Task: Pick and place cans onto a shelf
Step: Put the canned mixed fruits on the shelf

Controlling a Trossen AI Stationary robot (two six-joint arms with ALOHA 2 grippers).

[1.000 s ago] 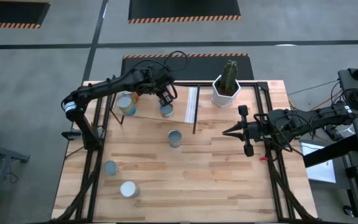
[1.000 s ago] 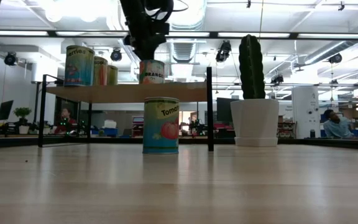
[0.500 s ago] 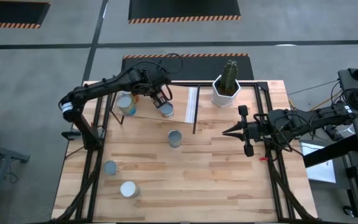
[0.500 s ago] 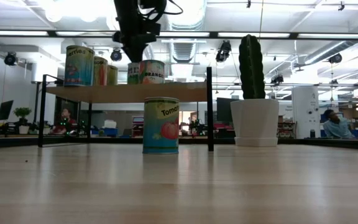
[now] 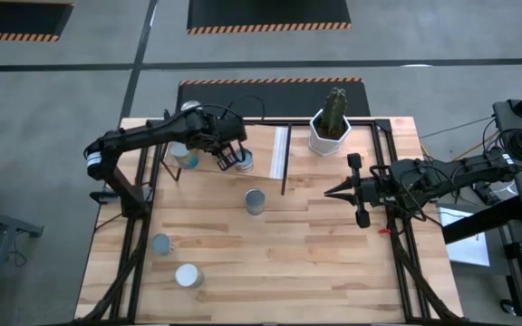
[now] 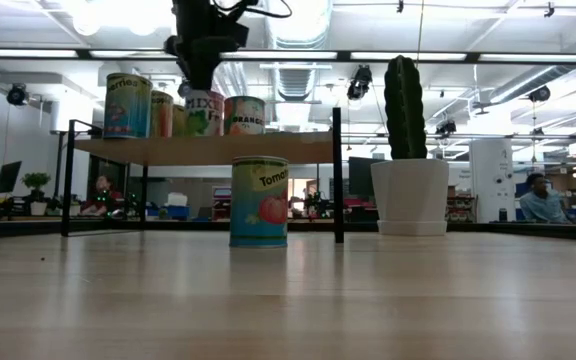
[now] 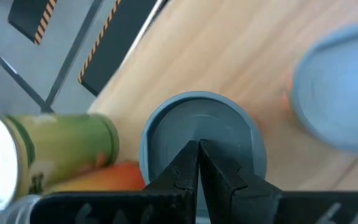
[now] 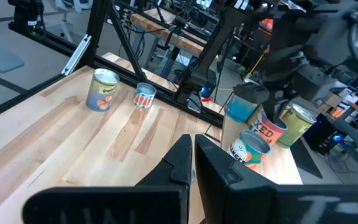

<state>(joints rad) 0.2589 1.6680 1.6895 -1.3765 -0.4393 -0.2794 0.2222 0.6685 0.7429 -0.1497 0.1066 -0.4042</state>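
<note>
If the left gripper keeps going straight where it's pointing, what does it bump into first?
Probably the silver top of a can on the shelf. The shut left gripper points down at it at a slant, though the gap between them is hard to judge.

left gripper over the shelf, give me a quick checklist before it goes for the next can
1. Left gripper empty: ok, fingers shut with nothing between them in the left wrist view.
2. Cans on the shelf upright: ok, the orange-label can and its neighbours stand upright in the low view.
3. Left gripper lifted off those cans: cannot tell, it hangs right above a can top.
4. Next target reachable: ok, the tomato can stands upright alone on the tabletop.
5. Fingers opened for a pick: not ok, shut.
6. Right gripper out of the way: ok, shut, beside the cactus pot, clear of the shelf.
</note>
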